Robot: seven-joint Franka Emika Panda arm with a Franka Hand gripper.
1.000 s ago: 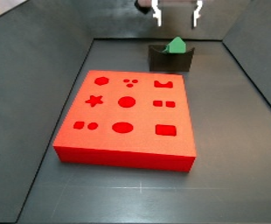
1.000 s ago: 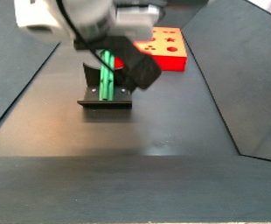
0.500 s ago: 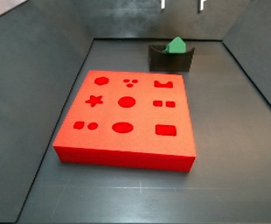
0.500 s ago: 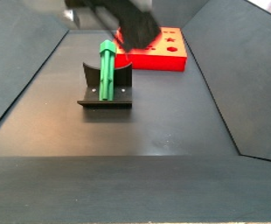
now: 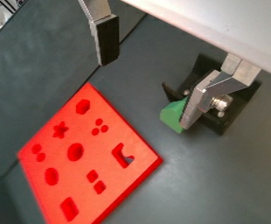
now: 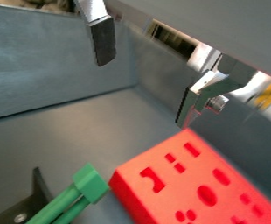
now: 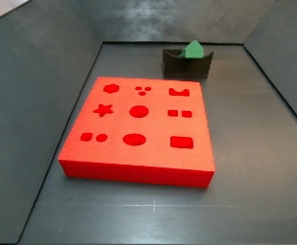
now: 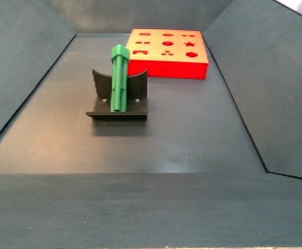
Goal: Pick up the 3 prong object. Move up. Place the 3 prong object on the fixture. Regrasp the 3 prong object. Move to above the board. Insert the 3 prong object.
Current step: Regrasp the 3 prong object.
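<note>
While the board fills mid-frame, we note the fixture behind it to the right, cradling the 3 prong object upright. Our gripper, seen only in wrist views, hangs above, fingers released, empty.

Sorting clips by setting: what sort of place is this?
Likely a lab test bench for peg fitting: a bare grey walled bin, a red board with shaped holes, a green peg propped on a dark fixture. The open pincer hangs above, empty.
</note>
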